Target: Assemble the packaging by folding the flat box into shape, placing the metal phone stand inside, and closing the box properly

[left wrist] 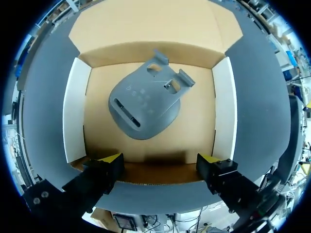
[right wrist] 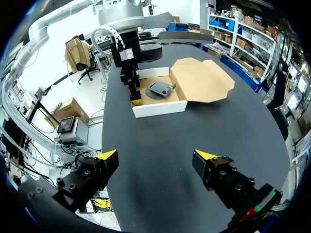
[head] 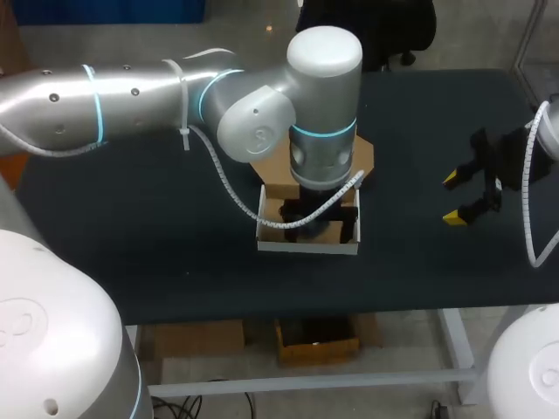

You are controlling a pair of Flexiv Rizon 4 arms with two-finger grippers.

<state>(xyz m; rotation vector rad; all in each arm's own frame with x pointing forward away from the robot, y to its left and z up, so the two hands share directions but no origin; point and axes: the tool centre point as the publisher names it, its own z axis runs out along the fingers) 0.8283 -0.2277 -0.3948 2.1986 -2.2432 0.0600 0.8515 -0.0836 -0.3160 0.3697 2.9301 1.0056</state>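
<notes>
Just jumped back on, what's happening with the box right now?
The box is folded into shape with the metal phone stand lying inside; its lid is not yet closed. The left gripper hangs open over the box's near wall, holding nothing. The right gripper is open off to the side, over the table.

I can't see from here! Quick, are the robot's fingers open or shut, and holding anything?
Left fingers: open, holding nothing; the phone stand lies in the box ahead of them.
Right fingers: open, holding nothing, over the table.
</notes>
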